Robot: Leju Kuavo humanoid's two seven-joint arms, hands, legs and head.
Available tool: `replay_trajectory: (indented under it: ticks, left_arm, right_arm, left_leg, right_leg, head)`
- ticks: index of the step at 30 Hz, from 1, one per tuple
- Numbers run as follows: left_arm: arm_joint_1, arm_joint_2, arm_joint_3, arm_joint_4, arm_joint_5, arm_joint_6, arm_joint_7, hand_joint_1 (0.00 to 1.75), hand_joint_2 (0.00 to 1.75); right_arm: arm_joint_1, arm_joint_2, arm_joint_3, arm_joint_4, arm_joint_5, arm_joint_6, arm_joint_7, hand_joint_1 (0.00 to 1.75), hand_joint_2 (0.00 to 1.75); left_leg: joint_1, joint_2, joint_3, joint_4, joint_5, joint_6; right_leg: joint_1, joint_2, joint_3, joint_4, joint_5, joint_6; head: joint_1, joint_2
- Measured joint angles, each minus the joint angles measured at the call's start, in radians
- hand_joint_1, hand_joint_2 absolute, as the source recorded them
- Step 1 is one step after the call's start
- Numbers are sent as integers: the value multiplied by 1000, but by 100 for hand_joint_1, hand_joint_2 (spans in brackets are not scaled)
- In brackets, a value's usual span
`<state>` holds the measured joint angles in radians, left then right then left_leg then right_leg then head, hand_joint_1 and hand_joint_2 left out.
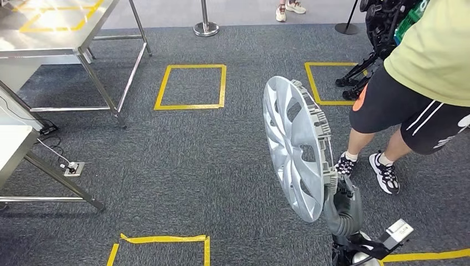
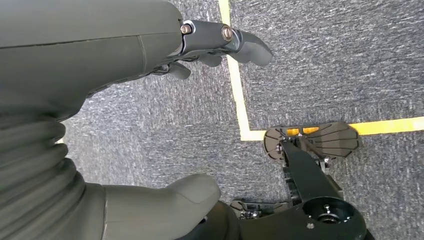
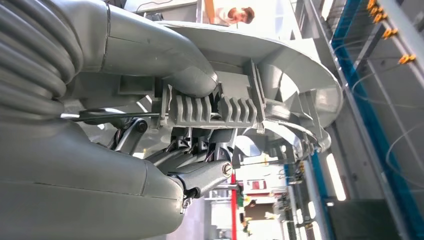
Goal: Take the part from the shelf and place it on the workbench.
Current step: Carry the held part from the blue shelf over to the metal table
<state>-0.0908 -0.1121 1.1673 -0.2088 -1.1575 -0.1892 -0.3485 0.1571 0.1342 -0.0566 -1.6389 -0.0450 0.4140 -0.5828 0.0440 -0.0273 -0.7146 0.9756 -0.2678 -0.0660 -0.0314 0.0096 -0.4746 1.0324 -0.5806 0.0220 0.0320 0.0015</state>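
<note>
The part is a silver wheel cover (image 1: 294, 147), standing on edge above the grey carpet at the right of the head view. My right hand (image 1: 343, 208) grips it from below at its lower rim. Up close, the grey thumb (image 3: 170, 60) presses on the ribbed clips of the cover's back (image 3: 280, 70) while the darker fingers (image 3: 200, 175) clamp the other side. My left hand (image 2: 100, 100) hangs over the carpet, its fingers (image 2: 225, 42) and thumb (image 2: 170, 200) apart with nothing between them.
A metal workbench (image 1: 61, 33) stands at the far left, with a white table edge (image 1: 11, 144) nearer. A floor socket (image 1: 73, 168) and cable lie beside it. Yellow taped squares (image 1: 191, 86) mark the carpet. A person (image 1: 421, 72) stands close on the right.
</note>
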Motion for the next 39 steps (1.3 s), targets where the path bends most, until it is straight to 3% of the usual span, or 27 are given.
replay_trajectory:
  ticks: [1, 2, 3, 4, 6, 7, 8, 9, 11, 13, 14, 16, 18, 21, 23, 24, 27, 28, 32, 39]
  left_arm:
    - [1, 0, 0, 0, 0, 0, 0, 0, 175]
    - [2, -1, 0, 1, 0, 0, 0, 0, 175]
    - [4, -2, 0, 2, 0, 0, 0, 0, 175]
    - [4, -3, 0, 3, 0, 0, 0, 0, 175]
    - [4, -5, 0, 4, -1, -1, -1, 0, 175]
    - [3, -5, 0, 4, -1, -2, -1, 0, 175]
    - [2, -5, 0, 4, -1, -2, -1, 0, 175]
    - [2, -4, 0, 4, -1, -2, -1, 0, 175]
    - [1, -2, 0, 3, -1, 0, -5, 0, 175]
    - [-2, 0, 0, 1, -2, 6, -17, 0, 175]
    - [-4, 0, 0, 0, -3, 11, -22, 0, 175]
    - [-4, 0, 0, 0, -6, 17, -28, 0, 175]
    - [-3, -1, 0, 1, -9, 19, -29, 0, 175]
    - [-2, -2, 0, 1, -11, 21, -29, 0, 175]
    - [1, -4, 0, 1, -11, 21, -29, 0, 175]
    - [2, -5, 0, 1, -12, 21, -29, 0, 175]
    - [2, -8, 0, 1, -12, 21, -29, 0, 175]
    - [2, -8, 0, 1, -12, 21, -29, 0, 175]
    - [2, -8, 0, 1, -12, 21, -29, 0, 175]
    - [2, -8, 0, 1, -12, 21, -33, 0, 175]
  right_arm:
    - [-1, 0, 0, -1, 0, 0, 0, 175, 175]
    - [-1, 1, -1, -2, 0, 0, 0, 175, 175]
    - [-1, 2, -1, -4, 0, 0, 0, 175, 175]
    - [-1, 3, -2, -5, -1, 0, 0, 175, 175]
    - [1, 4, -3, -7, -1, 0, 0, 175, 175]
    - [1, 5, -3, -8, -1, 0, 0, 175, 175]
    - [2, 5, -4, -8, -1, 0, 0, 175, 175]
    - [2, 5, -4, -8, -1, 0, 1, 175, 175]
    - [5, 5, -5, -8, -1, 0, 2, 175, 175]
    - [12, 5, -5, -9, -1, 0, 4, 175, 175]
    - [15, 6, -6, -10, -1, 0, 5, 175, 175]
    - [18, 7, -6, -12, -1, 0, 6, 175, 175]
    - [19, 8, -8, -15, -1, 0, 6, 175, 175]
    - [22, 8, -14, -18, -1, 0, 5, 175, 175]
    - [25, 8, -15, -18, -1, 0, 6, 175, 175]
    - [26, 8, -15, -18, -1, 0, 6, 175, 175]
    - [27, 8, -15, -18, -1, 0, 6, 175, 175]
    - [27, 9, -15, -19, -1, 0, 6, 175, 175]
    - [30, 11, -18, -21, -1, 0, 6, 175, 175]
    - [30, 11, -19, -22, -1, 1, 6, 175, 175]
  left_leg:
    - [4, 1, -1, -5, 6, -7]
    - [8, 4, -8, 2, -9, -9]
    - [8, 8, -20, 30, -49, -8]
    - [7, 12, -38, 85, -110, -3]
    - [-3, 16, -71, 234, -233, 8]
    - [-9, 16, -74, 296, -262, 13]
    - [-17, 16, -60, 329, -267, 18]
    - [-24, 16, -28, 327, -255, 24]
    - [-39, 19, 89, 221, -241, 38]
    - [-49, 26, 199, 82, -272, 51]
    - [-53, 29, 225, 43, -289, 57]
    - [-54, 30, 227, 25, -283, 70]
    - [-50, 32, 219, 19, -265, 84]
    - [-47, 34, 194, 19, -241, 92]
    - [-47, 34, 176, 26, -232, 90]
    - [-47, 33, 169, 30, -230, 88]
    - [-46, 32, 157, 44, -226, 80]
    - [-47, 31, 155, 47, -225, 75]
    - [-52, 31, 151, 48, -222, 77]
    - [-50, 31, 150, 38, -211, 59]
  right_leg:
    - [3, -4, -9, 2, 8, -13]
    - [5, -7, -20, 3, 20, -25]
    - [7, -10, -33, 2, 33, -36]
    - [9, -13, -49, 1, 48, -44]
    - [17, -17, -84, 1, 75, -52]
    - [21, -20, -104, 2, 89, -54]
    - [25, -22, -124, 3, 103, -54]
    - [27, -23, -145, 4, 118, -54]
    - [28, -25, -179, 7, 143, -49]
    - [28, -27, -191, 8, 159, -39]
    - [27, -29, -190, 6, 166, -33]
    - [25, -31, -186, 0, 178, -21]
    - [24, -25, -200, 26, 156, -10]
    - [21, -16, -265, 198, 39, 5]
    - [19, -16, -279, 277, 0, 10]
    - [19, -16, -258, 261, 8, 10]
    - [20, -14, -124, 64, 65, 2]
    - [22, -13, -97, 18, 75, -4]
    - [25, -14, -90, -5, 85, -16]
    - [28, -14, -96, -3, 89, -27]
  head:
    - [-2, 0]
    - [-4, 0]
    - [-7, 0]
    - [-10, 0]
    - [-16, 0]
    - [-17, 0]
    - [-17, 0]
    - [-17, 0]
    - [-18, 0]
    - [-14, 0]
    - [-10, 0]
    - [-5, 0]
    - [-4, 0]
    - [0, 0]
    - [0, 0]
    - [0, 0]
    - [3, 0]
    - [4, 0]
    - [2, 0]
    - [0, 0]
